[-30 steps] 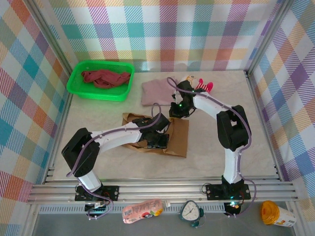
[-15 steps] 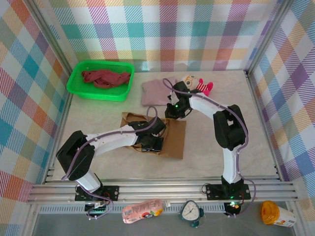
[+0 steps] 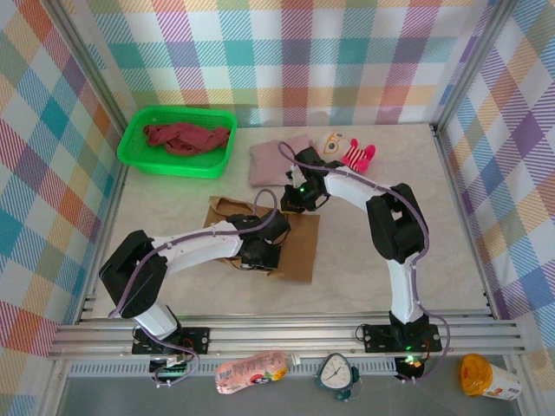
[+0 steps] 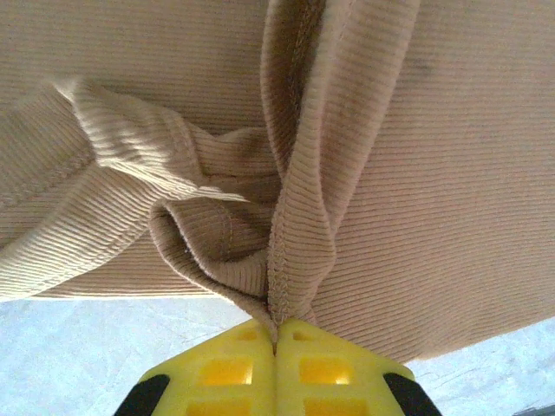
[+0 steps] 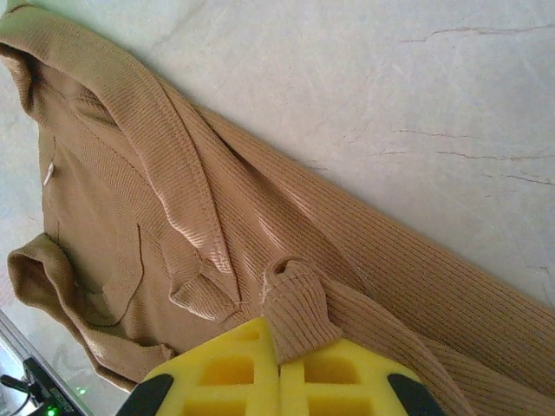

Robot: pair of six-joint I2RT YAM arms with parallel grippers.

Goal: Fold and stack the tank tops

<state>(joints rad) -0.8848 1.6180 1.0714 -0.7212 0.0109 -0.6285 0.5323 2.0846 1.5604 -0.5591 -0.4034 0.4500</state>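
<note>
Pinches a fold of the tan tank top (image 3: 299, 251) with the left end effector (image 4: 276, 328), its ribbed edge with the right end effector (image 5: 277, 334), both clamped tight. Lies on the tabletop (image 3: 347, 277), right of the green basket (image 3: 130, 147) and nearer.

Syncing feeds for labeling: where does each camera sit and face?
Top external: above, behind the robot, facing down at the table; left arm and right arm show.
Left wrist: on the left arm, facing the tan tank top; left gripper pinches it.
Right wrist: on the right arm, likewise; right gripper pinches it.
Shared: that tank top.
</note>
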